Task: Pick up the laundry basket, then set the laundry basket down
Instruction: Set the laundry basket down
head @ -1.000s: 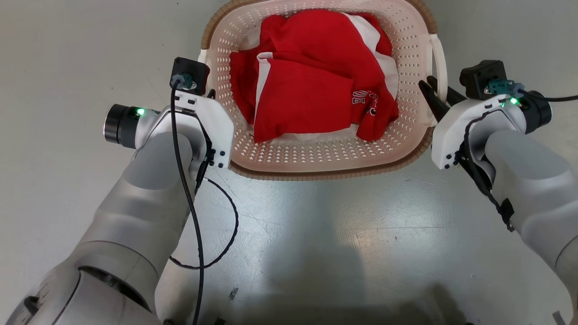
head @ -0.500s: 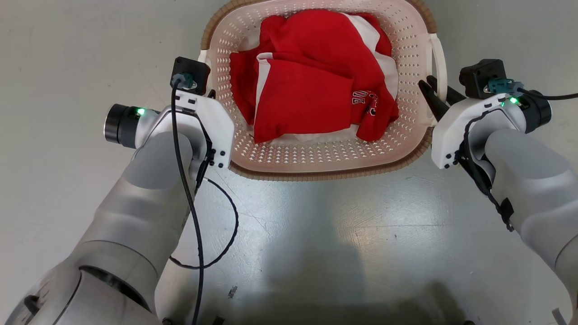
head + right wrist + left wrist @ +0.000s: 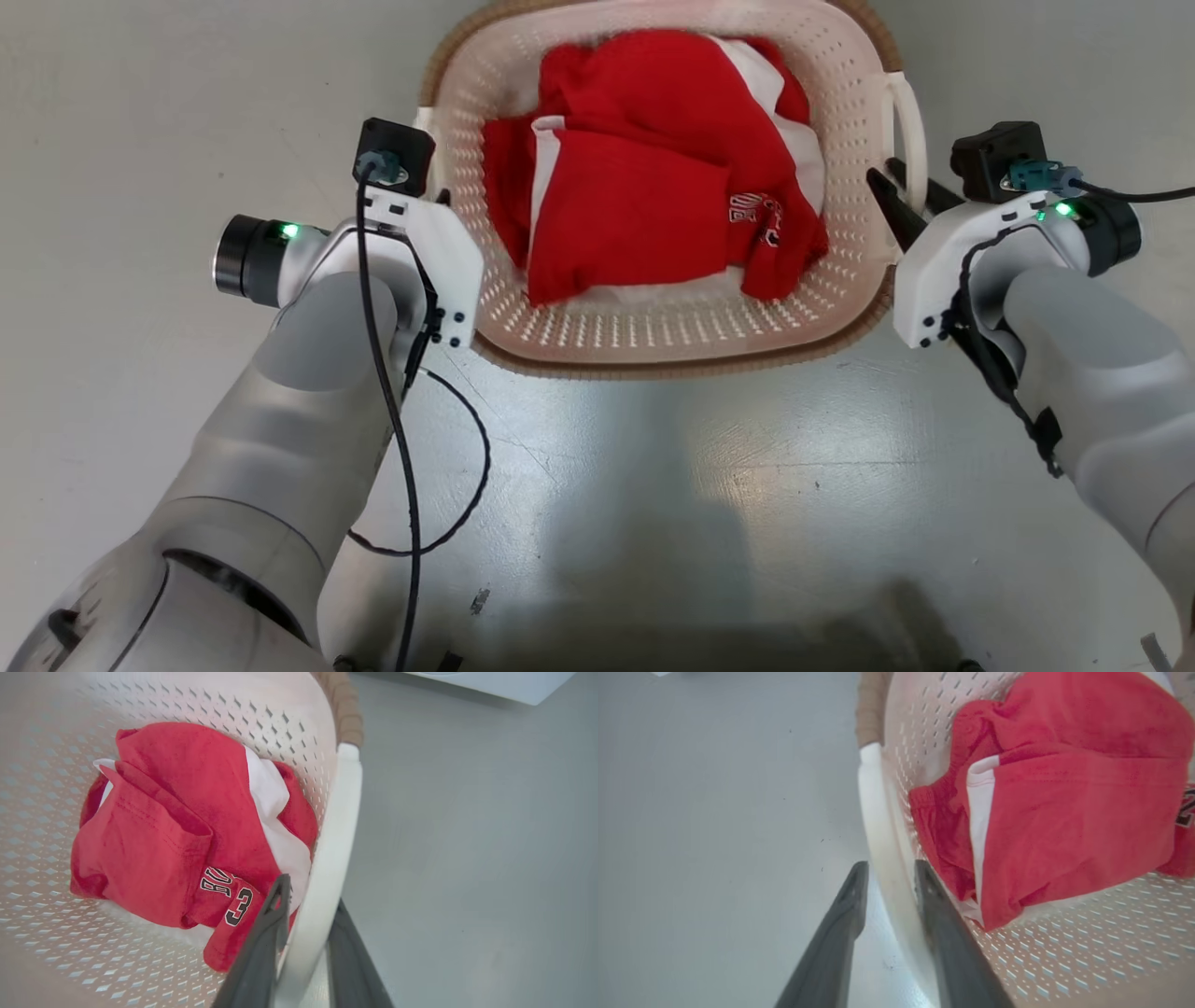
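Laundry basket (image 3: pixel 653 327) is positioned between the two arms, above the grey floor (image 3: pixel 653 485), and contains red and white clothing (image 3: pixel 635 205). Left gripper (image 3: pixel 889 872): fingers straddle the left loop handle (image 3: pixel 878 812), jaws opening. Right gripper (image 3: pixel 310 893): fingers straddle the right loop handle (image 3: pixel 336 826), jaws starting to open. Contact between basket base and floor cannot be determined.
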You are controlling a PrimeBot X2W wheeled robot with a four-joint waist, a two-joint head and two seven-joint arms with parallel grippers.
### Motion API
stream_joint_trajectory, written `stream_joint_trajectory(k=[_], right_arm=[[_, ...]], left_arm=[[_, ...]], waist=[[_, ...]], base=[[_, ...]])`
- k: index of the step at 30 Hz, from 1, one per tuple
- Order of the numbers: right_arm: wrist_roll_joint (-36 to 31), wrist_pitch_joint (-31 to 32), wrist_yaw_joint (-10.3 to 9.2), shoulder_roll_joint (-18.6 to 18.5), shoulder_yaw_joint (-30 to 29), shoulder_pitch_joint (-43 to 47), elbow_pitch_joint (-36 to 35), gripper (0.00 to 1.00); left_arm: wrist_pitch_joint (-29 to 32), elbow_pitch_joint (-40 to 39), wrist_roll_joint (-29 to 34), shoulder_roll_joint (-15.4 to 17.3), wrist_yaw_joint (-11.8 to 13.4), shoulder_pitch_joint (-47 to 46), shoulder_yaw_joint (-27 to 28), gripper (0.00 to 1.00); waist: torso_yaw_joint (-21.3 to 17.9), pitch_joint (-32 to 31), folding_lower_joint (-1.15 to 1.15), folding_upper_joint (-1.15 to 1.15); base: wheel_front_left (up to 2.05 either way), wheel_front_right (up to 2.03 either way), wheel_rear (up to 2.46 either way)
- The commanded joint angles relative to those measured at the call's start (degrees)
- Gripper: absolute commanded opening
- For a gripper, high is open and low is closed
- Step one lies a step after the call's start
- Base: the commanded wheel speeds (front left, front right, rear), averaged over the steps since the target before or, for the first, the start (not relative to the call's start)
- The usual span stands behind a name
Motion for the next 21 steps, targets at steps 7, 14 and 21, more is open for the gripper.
stream_joint_trajectory(k=[7, 14, 21], right_arm=[[-0.37, -1.24, 0.08, -0.73, 0.55, 2.29, 2.97, 1.0], [-0.32, -2.19, 0.08, -0.32, 0.03, 2.81, 4.09, 1.0], [-0.12, -2.54, 0.08, -0.02, -1.04, 4.45, 4.72, 1.0]], left_arm=[[-0.65, -0.13, -0.98, 2.65, 1.31, -1.07, 0.86, 1.0], [-2.33, -0.13, -1.69, 2.67, 1.76, 0.02, 1.1, 1.0], [-4.21, -0.13, -2.9, 2.76, 1.74, 2.47, 1.71, 1.0]], waist=[[0.21, -0.23, 0.0, 0.0], [0.25, -2.16, 0.0, 0.0], [0.3, -5.84, 0.0, 0.0]], base=[[0.0, 0.0, 0.0], [0.0, 0.0, 0.0], [0.0, 0.0, 0.0]])
